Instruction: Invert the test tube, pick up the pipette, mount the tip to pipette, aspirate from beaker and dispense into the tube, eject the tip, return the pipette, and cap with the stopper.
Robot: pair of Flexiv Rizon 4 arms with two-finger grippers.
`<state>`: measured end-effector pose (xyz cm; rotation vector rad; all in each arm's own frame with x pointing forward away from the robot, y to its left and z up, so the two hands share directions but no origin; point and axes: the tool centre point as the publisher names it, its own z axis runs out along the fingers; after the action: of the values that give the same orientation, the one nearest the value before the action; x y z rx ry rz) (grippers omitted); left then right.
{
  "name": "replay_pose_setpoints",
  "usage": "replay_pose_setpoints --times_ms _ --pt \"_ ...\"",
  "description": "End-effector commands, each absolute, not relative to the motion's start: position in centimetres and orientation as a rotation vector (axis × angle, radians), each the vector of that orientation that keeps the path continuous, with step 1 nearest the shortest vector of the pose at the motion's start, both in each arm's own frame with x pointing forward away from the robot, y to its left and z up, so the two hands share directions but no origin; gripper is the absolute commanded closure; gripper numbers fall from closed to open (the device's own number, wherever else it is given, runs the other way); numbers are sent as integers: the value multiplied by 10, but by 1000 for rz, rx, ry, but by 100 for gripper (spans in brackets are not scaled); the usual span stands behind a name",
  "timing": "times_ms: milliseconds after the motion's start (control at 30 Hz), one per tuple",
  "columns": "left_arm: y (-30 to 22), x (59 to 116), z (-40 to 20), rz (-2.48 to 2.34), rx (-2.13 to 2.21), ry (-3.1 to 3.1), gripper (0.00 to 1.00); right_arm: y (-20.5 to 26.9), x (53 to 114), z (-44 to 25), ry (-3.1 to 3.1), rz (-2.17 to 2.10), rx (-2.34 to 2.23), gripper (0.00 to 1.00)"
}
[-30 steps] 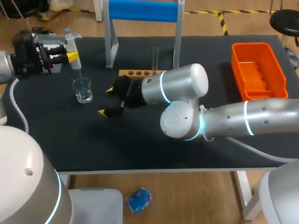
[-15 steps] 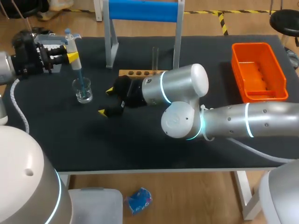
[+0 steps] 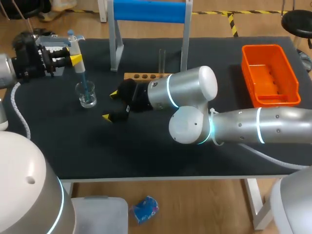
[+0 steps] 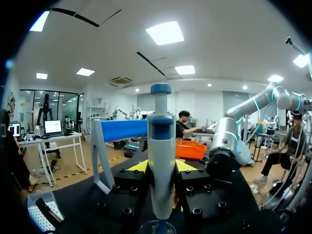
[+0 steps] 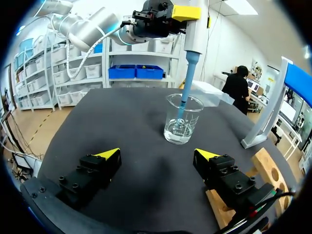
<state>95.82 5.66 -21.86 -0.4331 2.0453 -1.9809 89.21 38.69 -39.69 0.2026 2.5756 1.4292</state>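
Fingers of the left gripper (image 3: 74,59) are clamped on the pipette (image 3: 76,52) from two sides, holding it upright over the far left part of the black table (image 3: 146,151). In the left wrist view the two yellow tips press against the pipette (image 4: 161,156) body, one on each side, with its blue plunger cap on top. The blue tip (image 3: 84,80) is mounted on the pipette's lower end and reaches down into the glass beaker (image 3: 87,95), which stands on the table directly under the left gripper. The right wrist view shows the tip (image 5: 185,83) inside the beaker (image 5: 181,121), its end down near the clear liquid at the bottom; whether it touches the liquid I cannot tell.

The right gripper (image 3: 111,105) hangs low over the table just to the right of the beaker, its fingers wide apart and holding nothing. In its own view the right gripper (image 5: 157,155) faces the beaker, which stands ahead of it and apart from both fingers.

A wooden rack (image 3: 141,76) with round holes lies behind the right gripper, and the clear test tube (image 3: 162,58) stands upright at its far side. A blue frame (image 3: 148,10) rises behind the rack. An orange bin (image 3: 282,73) sits at the far right of the table.
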Motion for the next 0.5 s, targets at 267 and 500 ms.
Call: replay_pose_setpoints --times_ms 267,500 --pt "56 958 -219 -1979 -433 2043 100 358 879 -350 2669 1350 180 0" --pt "56 958 -219 -1979 -433 2043 100 344 875 -319 2674 1327 128 0"
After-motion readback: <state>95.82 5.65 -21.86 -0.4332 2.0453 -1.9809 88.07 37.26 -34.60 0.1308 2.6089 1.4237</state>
